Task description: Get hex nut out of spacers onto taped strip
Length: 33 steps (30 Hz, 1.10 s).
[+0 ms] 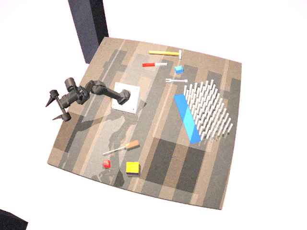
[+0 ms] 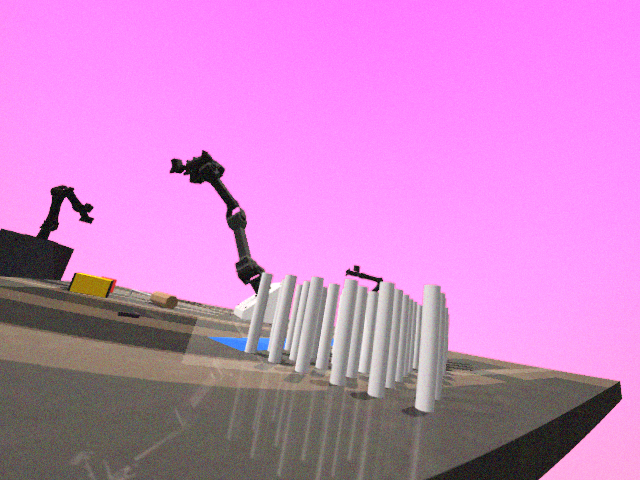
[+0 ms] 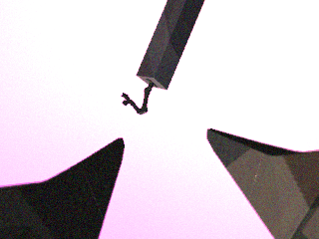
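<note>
My gripper [image 1: 49, 113] [image 3: 165, 137] is open and empty, raised at the left, far from the spacers. Several pale spacers [image 1: 230, 128] [image 2: 428, 346] stand upright at the right of the table. The blue taped strip [image 1: 187, 119] [image 2: 235, 343] lies bare along their near side. The hex nut cannot be made out in any view. A yellow-handled hammer [image 1: 163, 52], a red-handled tool [image 1: 148, 64] and a silver wrench [image 1: 176, 80] lie at the back. A wooden-handled screwdriver [image 1: 132, 144] [image 2: 163, 299] lies at the front, and a thin dark piece [image 1: 170, 157] [image 2: 128, 314] lies to its right.
A blue cube [image 1: 178, 69] is between the hammer and the wrench. A red cube [image 1: 106, 164] and a yellow block [image 1: 132, 167] [image 2: 88, 285] are near the front edge. The arm stands on a white base plate [image 1: 134, 104]. A dark pillar [image 1: 84, 29] rises beyond the back-left corner.
</note>
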Available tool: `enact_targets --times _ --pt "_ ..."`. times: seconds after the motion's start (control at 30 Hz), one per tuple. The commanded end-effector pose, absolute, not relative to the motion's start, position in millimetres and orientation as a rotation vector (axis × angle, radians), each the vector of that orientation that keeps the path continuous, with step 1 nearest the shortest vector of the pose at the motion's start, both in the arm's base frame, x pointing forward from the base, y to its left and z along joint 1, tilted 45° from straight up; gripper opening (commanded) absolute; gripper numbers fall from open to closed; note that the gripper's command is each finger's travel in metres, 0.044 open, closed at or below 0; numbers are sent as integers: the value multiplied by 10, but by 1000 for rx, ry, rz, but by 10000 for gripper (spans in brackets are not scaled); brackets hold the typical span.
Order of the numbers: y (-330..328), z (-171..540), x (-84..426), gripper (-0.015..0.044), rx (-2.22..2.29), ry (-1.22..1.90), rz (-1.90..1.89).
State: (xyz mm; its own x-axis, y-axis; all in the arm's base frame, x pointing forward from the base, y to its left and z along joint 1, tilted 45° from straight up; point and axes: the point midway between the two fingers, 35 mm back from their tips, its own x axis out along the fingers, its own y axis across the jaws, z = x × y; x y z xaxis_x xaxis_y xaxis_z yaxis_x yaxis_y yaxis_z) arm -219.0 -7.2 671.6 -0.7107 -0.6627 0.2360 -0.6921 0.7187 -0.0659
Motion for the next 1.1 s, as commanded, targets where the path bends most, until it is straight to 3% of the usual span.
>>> enact_targets --times 0.0,0.57,1.07 --pt "-89 6724 -2173 426 1087 -2722 210" --pt "-1331 7015 -226 440 910 -2001 -532" --pt "-1774 6287 1976 440 613 -1218 -746"
